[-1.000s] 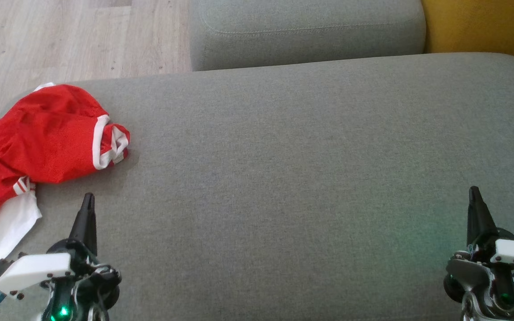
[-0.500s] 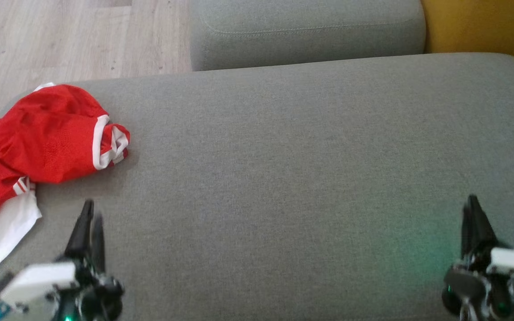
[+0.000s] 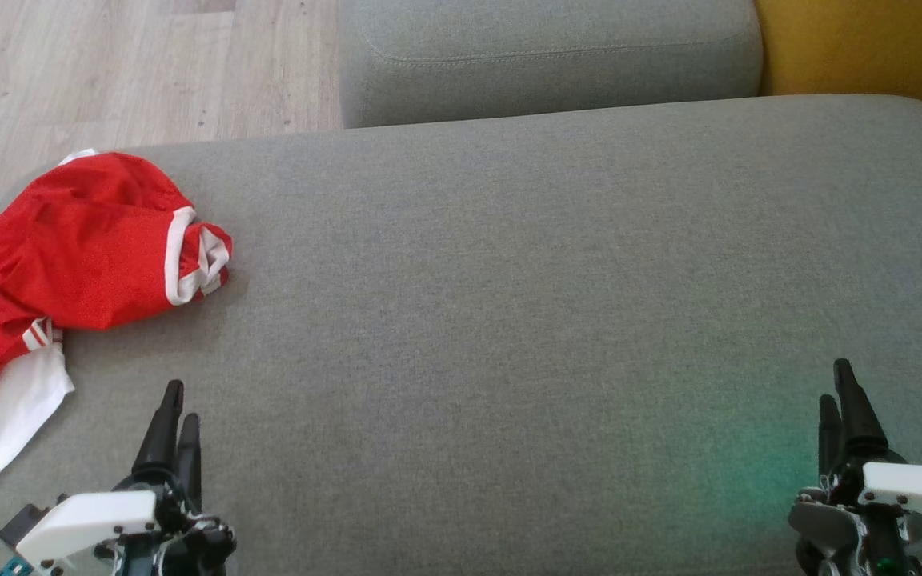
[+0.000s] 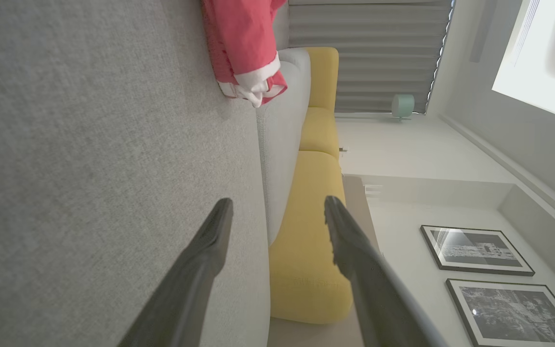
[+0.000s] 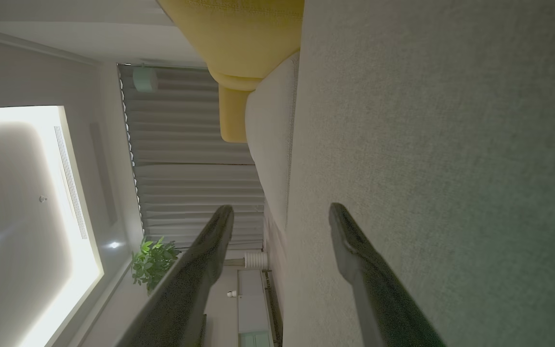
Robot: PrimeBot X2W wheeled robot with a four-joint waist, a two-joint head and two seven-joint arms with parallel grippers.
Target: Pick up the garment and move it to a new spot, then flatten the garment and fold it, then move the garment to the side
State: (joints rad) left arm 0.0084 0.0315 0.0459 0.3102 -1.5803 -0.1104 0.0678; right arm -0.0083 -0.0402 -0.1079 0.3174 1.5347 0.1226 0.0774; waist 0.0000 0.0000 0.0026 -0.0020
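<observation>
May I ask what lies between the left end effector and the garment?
Bare grey cushion, seen in the head view, separates the left end effector from the garment.

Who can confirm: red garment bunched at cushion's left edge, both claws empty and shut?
Not shut: the left claw and right claw stand open, fingers apart, per the wrist views. The red garment is bunched at the left edge of the cushion, claws empty.

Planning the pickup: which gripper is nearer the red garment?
Left. The left gripper sits close to the garment, on its near side; the right gripper is far across the cushion.
</observation>
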